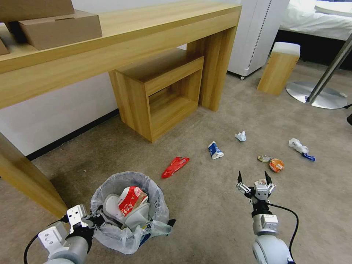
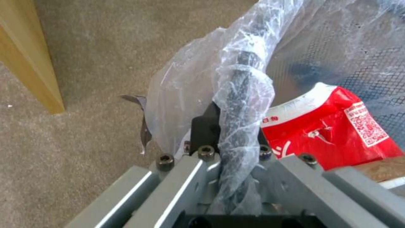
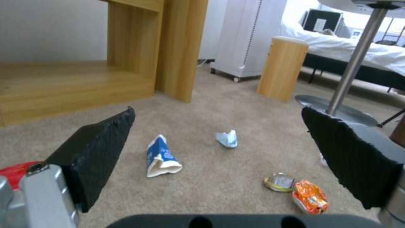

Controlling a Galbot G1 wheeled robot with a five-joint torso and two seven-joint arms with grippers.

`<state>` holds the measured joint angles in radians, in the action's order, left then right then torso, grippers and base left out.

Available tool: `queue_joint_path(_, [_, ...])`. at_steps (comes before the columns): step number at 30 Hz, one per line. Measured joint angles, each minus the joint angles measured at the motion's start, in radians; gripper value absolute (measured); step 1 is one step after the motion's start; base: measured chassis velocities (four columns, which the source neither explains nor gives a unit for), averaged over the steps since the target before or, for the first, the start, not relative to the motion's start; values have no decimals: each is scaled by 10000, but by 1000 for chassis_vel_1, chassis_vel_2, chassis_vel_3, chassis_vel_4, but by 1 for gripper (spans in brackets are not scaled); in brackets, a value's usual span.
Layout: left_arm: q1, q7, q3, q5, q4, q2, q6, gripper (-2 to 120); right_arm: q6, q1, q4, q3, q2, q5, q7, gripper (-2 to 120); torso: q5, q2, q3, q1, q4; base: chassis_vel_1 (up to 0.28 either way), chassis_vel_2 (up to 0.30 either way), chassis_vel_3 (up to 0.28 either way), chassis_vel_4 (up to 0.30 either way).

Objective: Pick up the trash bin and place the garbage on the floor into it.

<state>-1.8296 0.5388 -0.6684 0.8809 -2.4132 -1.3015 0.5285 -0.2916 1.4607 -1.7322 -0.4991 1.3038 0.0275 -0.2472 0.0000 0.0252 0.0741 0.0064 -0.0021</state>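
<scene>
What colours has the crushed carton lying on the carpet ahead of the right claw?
The carton is blue and white, clearest in the right wrist view.

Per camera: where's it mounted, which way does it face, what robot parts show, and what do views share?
Head: looks down at carpet; left gripper on the trash bin, right gripper open.
Left wrist: faces the bin's bagged rim; its own gripper shows.
Right wrist: looks low across the floor between open fingers.
Shared: blue carton, orange wrapper.

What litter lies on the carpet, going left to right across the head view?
Flat red wrapper → crushed blue-and-white carton → small pale-blue crumpled scrap → crinkled orange wrapper → crumpled white paper.
</scene>
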Motion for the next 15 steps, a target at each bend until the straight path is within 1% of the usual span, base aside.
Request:
queue_joint_path(6, [-171, -47, -83, -108, -97, 91, 0, 0, -100, 46, 39, -26, 48, 29, 150, 100, 0, 0, 0, 0, 0, 0, 0, 0, 0])
queue_joint_path(9, [-191, -52, -247, -111, -121, 337, 0, 0, -132, 39, 67, -7, 45, 56, 193, 100, 0, 0, 0, 0, 0, 0, 0, 0, 0])
queue_joint_path(15, [-240, -44, -325, -68, -175, 532, 0, 0, -137, -4, 64, 49, 31, 63, 268, 100, 0, 0, 0, 0, 0, 0, 0, 0, 0])
